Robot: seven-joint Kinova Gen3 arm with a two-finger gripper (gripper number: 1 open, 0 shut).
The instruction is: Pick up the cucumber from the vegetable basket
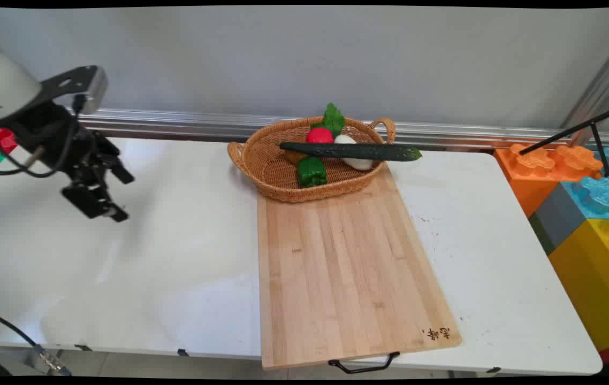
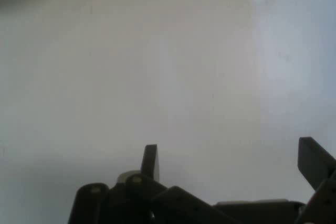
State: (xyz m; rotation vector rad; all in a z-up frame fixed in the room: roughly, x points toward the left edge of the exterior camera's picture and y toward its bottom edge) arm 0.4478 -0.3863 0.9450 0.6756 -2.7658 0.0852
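Observation:
My black gripper (image 1: 120, 197) hangs above the left part of the white table (image 1: 122, 256), open and holding nothing. In the hand view its two fingers (image 2: 150, 161) stand wide apart over bare white table surface (image 2: 168, 77). Well to its right a wicker basket (image 1: 272, 171) sits at the back of the table. Across the basket's rim lies a long dark green cucumber (image 1: 350, 151). Inside are a green pepper (image 1: 312, 171), a red vegetable (image 1: 319, 136) with a green leaf (image 1: 333, 118), and a white egg-like object (image 1: 355, 159).
A large wooden cutting board (image 1: 344, 267) runs from the basket to the table's near edge, with a black handle (image 1: 364, 364) at its front. Big coloured toy blocks (image 1: 585, 214) stand off the table's right end. A metal rail (image 1: 176, 125) lines the back.

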